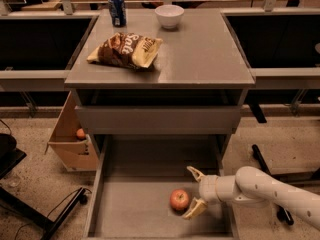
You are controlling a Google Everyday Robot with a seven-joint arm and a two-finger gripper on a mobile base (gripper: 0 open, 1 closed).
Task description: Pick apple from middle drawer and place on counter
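— Grey worktop (200, 54) above. Where's the apple (179, 200)?
— Open drawer (132, 204), right of centre: round, stem direction unclear, bare floor to its left. At its right the gripper (189, 192), jaws wide, near the right wall.

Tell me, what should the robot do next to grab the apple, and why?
Probably slide the gripper a little to the left. Its fingers are open, just right of the apple lying in the middle drawer, with only the tips beside the fruit. Once the fingers sit on both sides of it, they can close.
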